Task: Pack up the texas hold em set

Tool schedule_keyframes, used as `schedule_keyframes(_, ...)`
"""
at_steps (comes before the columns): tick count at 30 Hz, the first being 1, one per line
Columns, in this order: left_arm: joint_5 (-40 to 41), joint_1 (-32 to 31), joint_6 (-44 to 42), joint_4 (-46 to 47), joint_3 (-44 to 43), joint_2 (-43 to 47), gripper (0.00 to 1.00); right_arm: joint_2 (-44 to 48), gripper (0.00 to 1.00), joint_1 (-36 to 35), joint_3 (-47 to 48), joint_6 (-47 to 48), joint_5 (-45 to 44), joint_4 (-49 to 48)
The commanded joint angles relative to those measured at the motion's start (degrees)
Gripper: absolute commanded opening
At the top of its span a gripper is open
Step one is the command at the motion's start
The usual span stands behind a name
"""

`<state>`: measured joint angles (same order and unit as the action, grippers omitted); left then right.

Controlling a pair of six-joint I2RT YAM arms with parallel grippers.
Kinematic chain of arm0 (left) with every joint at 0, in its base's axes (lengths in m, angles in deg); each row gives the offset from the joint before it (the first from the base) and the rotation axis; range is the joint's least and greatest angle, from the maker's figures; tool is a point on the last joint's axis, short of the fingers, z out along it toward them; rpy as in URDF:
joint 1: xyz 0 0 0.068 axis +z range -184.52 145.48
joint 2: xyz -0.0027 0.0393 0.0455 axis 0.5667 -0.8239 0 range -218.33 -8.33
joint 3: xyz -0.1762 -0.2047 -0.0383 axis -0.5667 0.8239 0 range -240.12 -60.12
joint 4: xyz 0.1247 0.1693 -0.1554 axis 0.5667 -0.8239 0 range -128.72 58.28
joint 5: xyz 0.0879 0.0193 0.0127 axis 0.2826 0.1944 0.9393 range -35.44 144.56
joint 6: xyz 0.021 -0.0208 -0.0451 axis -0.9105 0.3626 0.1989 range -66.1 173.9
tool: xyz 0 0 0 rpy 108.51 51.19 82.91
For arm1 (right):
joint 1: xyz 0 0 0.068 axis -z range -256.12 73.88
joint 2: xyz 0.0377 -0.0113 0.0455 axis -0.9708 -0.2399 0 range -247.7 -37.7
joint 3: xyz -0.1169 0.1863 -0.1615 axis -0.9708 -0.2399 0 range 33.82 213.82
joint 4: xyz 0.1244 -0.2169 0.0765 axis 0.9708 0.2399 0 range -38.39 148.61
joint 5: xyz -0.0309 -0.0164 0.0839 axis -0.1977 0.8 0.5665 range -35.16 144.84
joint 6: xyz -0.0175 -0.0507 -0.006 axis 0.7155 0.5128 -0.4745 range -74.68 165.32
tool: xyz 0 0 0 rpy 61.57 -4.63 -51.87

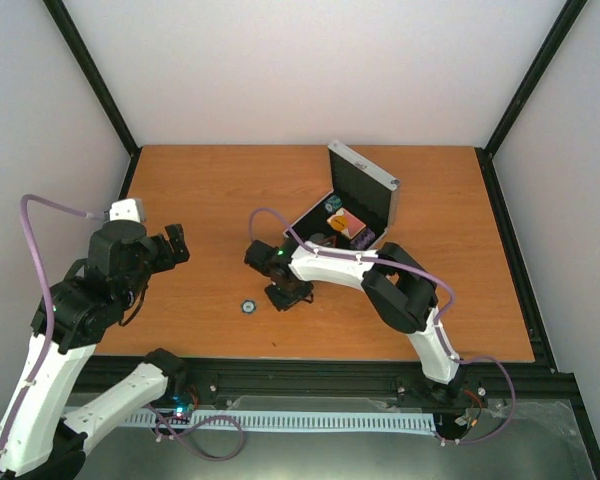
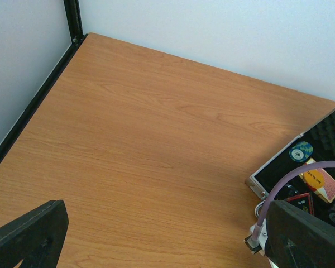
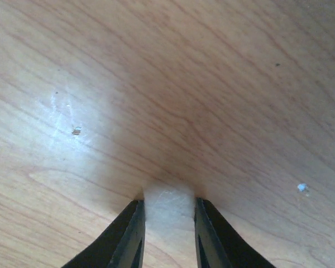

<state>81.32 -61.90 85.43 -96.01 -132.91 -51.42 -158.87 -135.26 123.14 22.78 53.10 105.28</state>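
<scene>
the right fingers (image 3: 125,237) are a little apart and opening, with only a pale shine on the wood between them, right down at the desk (image 3: 223,84), just in front of the open case (image 1: 365,190). the left fingers (image 2: 30,234) stand wide with nothing between them, over bare wood well to the left.

one small round chip (image 1: 248,306) lies flat on the desk near the right fingers. lying so low, it offers only its rim, and i judge it will want an edge pinch.

the case is silver aluminium, rigid and boxy, with its black ribbed lid standing up. on its black lining sit a blue-and-yellow chip (image 2: 300,151), the card pack (image 2: 322,185) with smooth cardboard faces, and the black-red triangle (image 2: 300,202). the desk is warm wood grain, smooth and faintly scuffed.
</scene>
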Motion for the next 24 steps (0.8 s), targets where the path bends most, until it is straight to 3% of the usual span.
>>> schedule_keyframes(1, 0.06, 0.22, -0.10, 1.36, -0.86, 0.12, 1.00, 0.64, 0.30, 0.77, -0.18, 0.04, -1.51, 1.70)
schedule_keyframes(8, 1.06, 0.22, -0.54, 1.65, -1.93, -0.60, 1.00, -0.86, 0.65, 0.47, 9.02, 2.68, -1.03, 4.91)
schedule_keyframes(11, 2.14, 0.23, -1.53, 1.45, -4.54, -1.69, 1.00, -3.14, 0.75, -0.52, 13.62, 3.36, 0.16, 6.53)
schedule_keyframes(14, 2.32, 0.22, -2.57, 1.45, -7.22, -3.03, 1.00, -5.57, 0.78, -1.27, 17.08, 3.08, 3.31, 6.83)
schedule_keyframes(24, 2.06, 0.22, -3.74, 1.16, -9.75, -4.29, 1.00, -14.61, 0.76, -3.76, 28.56, 2.83, 8.32, 8.31)
